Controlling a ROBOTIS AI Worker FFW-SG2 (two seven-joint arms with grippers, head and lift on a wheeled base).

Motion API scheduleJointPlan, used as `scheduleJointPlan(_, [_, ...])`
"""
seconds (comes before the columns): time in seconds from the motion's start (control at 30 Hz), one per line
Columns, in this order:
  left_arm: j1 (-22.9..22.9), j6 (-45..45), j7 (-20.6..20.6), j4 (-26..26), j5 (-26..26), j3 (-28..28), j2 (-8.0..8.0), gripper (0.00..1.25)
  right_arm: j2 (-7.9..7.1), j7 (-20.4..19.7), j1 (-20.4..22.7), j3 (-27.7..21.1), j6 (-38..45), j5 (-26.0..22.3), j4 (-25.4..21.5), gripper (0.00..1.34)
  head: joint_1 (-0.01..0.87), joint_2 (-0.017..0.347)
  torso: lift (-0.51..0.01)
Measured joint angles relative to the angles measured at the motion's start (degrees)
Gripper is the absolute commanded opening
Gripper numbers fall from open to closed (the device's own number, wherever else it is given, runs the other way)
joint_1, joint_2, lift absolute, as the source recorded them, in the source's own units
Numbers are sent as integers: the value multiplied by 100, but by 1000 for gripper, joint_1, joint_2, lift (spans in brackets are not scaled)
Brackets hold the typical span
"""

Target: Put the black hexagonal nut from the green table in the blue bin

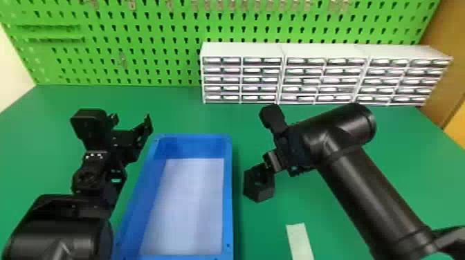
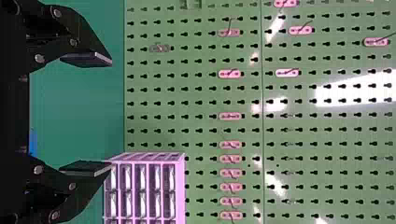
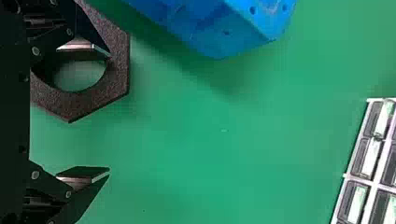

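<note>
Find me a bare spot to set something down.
Green table is bare between pegboard, drawers and the far end of the blue bin, and right of the right arm. Crowded: the bin's left side, by the left arm, and its right, by the nut.

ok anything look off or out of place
The black hexagonal nut looks misaligned: one finger of the open right gripper overlaps its hole, rather than the nut sitting between both. Nothing looks spilled or damaged.

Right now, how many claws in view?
2: left claw, open, left of the blue bin; right claw, open, at the black hexagonal nut, right of the bin.
</note>
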Motion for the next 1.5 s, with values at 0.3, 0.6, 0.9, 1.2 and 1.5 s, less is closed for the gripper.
scheduleJointPlan(0.3, [-16,0,0,0,-9,-9,0,785,-2,102,-105,34,-53,198,275,936,686,52,-97])
scheduleJointPlan(0.6, [-16,-1,0,0,-9,-8,0,785,9,148,-154,37,-193,169,600,934,686,52,-97])
scheduleJointPlan(0.9, [-16,0,0,0,-20,-9,0,785,24,147,-169,78,-228,172,695,669,686,52,-97])
scheduleJointPlan(1.2, [-10,0,0,1,-27,-1,0,785,27,159,-177,132,-229,219,701,420,686,52,-97])
scheduleJointPlan(1.5, [-2,0,0,0,-33,3,0,785,29,420,-186,203,-222,435,672,267,686,52,-97])
